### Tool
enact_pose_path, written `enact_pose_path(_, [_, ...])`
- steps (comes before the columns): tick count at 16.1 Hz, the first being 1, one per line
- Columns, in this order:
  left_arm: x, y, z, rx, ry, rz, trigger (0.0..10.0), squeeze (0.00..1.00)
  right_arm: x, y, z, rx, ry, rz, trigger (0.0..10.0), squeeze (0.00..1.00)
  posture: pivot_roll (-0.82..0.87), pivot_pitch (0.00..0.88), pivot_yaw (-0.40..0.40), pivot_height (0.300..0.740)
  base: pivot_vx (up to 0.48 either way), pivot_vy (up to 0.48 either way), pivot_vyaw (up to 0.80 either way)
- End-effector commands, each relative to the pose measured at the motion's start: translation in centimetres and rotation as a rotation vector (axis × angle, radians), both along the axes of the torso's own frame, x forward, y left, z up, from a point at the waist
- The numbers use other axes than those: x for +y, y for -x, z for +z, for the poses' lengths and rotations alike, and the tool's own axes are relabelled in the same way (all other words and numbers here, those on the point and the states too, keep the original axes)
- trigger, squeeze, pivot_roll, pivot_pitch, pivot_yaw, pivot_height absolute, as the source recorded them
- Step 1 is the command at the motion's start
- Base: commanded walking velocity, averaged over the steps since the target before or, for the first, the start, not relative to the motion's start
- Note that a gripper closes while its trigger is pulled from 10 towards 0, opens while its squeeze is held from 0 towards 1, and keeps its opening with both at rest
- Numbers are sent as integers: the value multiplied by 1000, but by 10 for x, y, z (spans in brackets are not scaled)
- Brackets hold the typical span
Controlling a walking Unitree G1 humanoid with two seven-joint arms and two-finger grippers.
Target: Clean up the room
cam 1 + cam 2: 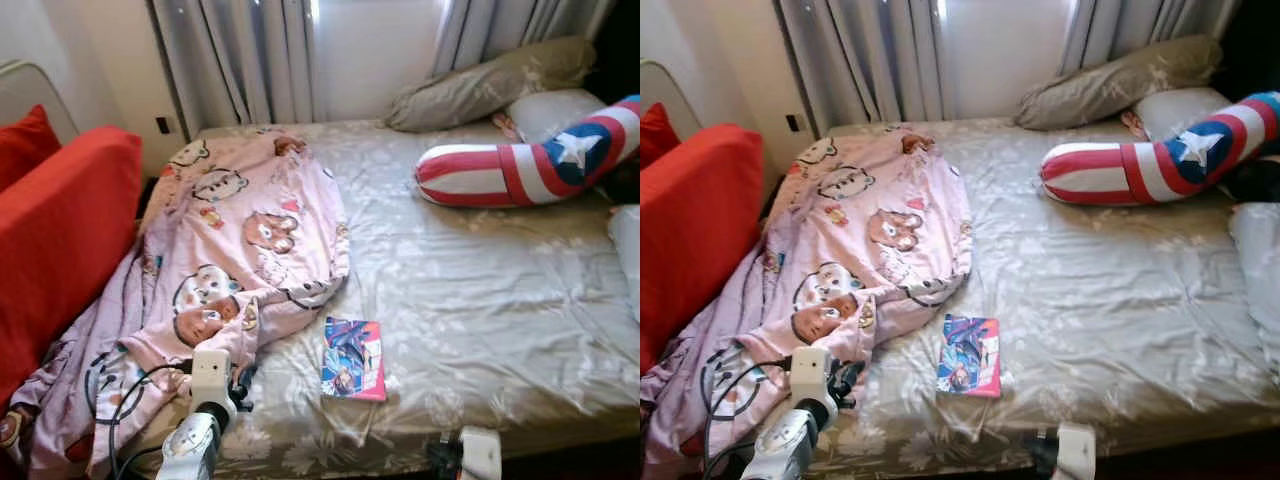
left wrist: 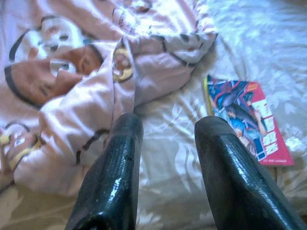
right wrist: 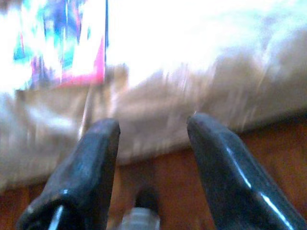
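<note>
A thin comic book (image 1: 353, 359) lies flat on the bed (image 1: 480, 290) beside a rumpled pink blanket (image 1: 225, 260). The left pincer (image 2: 165, 132) hovers open, empty; the right pincer (image 3: 153, 127) likewise. The book looks light, bendable, best pinched at an edge.

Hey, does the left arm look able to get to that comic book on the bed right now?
Probably yes: the left pincer is open, and bare sheet lies between it and the book.

Head eyes overlook bed (image 1: 480, 290); wrists share book (image 2: 249, 120).
</note>
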State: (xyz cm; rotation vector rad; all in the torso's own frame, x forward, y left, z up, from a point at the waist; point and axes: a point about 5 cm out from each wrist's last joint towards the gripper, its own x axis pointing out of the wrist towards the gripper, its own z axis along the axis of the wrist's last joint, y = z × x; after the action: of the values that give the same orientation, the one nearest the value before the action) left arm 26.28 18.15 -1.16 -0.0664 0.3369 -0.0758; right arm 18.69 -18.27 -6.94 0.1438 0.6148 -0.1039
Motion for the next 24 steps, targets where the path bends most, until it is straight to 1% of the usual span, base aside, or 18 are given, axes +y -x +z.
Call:
enact_pose_path(1, [-3,2,2,-38,12,-6,10000,0,-10,-50,43,-273,68,-37,10000,0,-67,0,-16,740,0,0,0])
enact_pose_path(2, [-5,1,5,-64,22,-7,10000,0,-8,-52,47,-306,76,-34,10000,0,-64,0,-21,740,0,0,0])
enact_pose_path(3, [-7,-2,11,-109,36,-7,10000,0,-3,-54,54,-372,65,-28,10000,0,-57,0,-25,740,0,0,0])
enact_pose_path(4, [-7,-6,16,-136,39,-5,10000,0,-1,-55,60,-416,36,-41,10000,0,-54,0,-26,740,0,0,0])
enact_pose_path(5, [-6,-9,21,-160,48,-4,10000,0,-1,-55,61,-432,25,-39,10000,0,-50,0,-29,740,0,0,0])
enact_pose_path(7, [-2,-9,25,-189,31,-24,10000,0,0,-53,64,-454,32,-30,10000,0,-53,0,-27,740,0,0,0])
enact_pose_path(8, [5,-7,27,-200,20,-15,10000,0,-1,-49,65,-465,38,-35,10000,0,-60,0,-22,740,0,0,0])
enact_pose_path(9, [9,-8,29,-208,19,-6,10000,0,-2,-48,66,-474,45,-35,10000,0,-61,0,-15,740,0,0,0])
enact_pose_path(12, [7,-15,38,-249,37,-9,10000,0,0,-49,70,-487,57,-13,10000,0,-57,0,-9,740,0,0,0])
enact_pose_path(13, [7,-18,43,-264,40,-15,10000,0,6,-51,72,-489,38,1,10000,0,-41,0,-11,740,0,0,0])
enact_pose_path(14, [7,-21,45,-263,23,-15,10000,0,7,-54,70,-470,29,-10,10000,0,-36,0,-14,740,0,0,0])
enact_pose_path(15, [7,-21,45,-259,34,-15,10000,0,7,-55,70,-467,26,-15,10000,0,-36,0,-15,740,0,0,0])
enact_pose_path(17, [7,-22,47,-264,60,-26,10000,0,7,-56,73,-466,55,20,10000,0,-38,0,-11,740,129,0,203])
enact_pose_path(18, [7,-22,47,-262,63,-27,10000,0,5,-56,72,-455,64,15,10000,0,-36,0,-10,740,289,0,563])
enact_pose_path(20, [6,-23,48,-262,64,-26,10000,0,-6,-53,69,-434,45,-81,10000,0,-32,0,-10,740,302,0,0])
enact_pose_path(24, [4,-24,50,-264,60,-40,10000,0,-7,-53,71,-434,87,-44,10000,0,-38,0,-9,740,319,0,0])
